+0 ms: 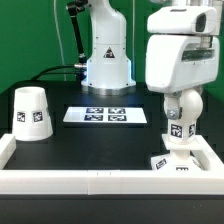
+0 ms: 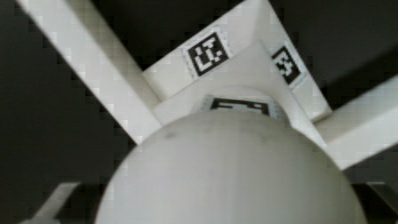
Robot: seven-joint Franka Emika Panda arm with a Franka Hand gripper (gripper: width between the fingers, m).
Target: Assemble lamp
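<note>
We see the white ball-shaped plastic bulb (image 1: 179, 128) on the low square stepped base (image 1: 172, 160); the claw (image 1: 178, 113) flanks it, pinching it; the white cup-like shade (image 1: 32, 110) stands well apart.

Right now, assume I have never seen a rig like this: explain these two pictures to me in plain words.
The machine is one robot arm ending in two jaws. The exterior view comes from a camera standing off the arm, and the wrist view from one on its wrist, looking down. On the black table, fenced by a low white wall, lie a flat marker board, a cup-like lamp shade at the exterior view's left and a square lamp base at its right. The ball-shaped bulb seems to stand on that base, with the jaws on either side of it. They grip it.
</note>
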